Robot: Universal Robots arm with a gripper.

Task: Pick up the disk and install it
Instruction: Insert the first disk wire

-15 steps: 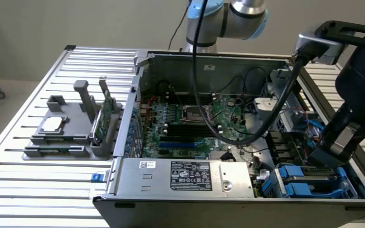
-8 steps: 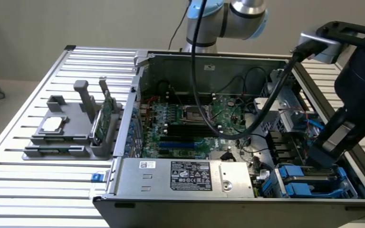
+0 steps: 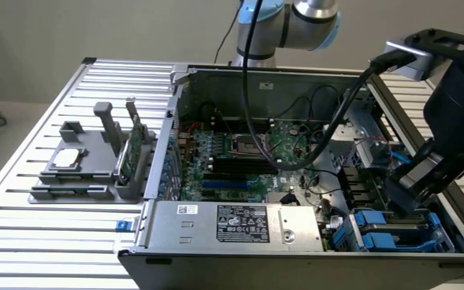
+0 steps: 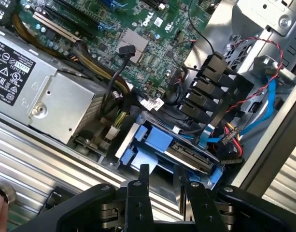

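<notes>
At 4 o'clock in the case [image 3: 296, 269], exterior view | hand [image 3: 407, 207] part-open, gripping nothing, over disk [image 4: 187, 154] | likely stiff, heavyish, shock-fragile | grip blue rails [image 4: 150, 141]

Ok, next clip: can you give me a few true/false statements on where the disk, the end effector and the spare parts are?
1. The end effector is over the drive bay at the exterior view's right. True.
2. The disk lies on the grey fixture outside the case. False: it sits between blue rails in the bay, inside the case.
3. A green card stands upright in the fixture. True.
4. The case is closed. False: it is open, with the motherboard exposed.
</notes>
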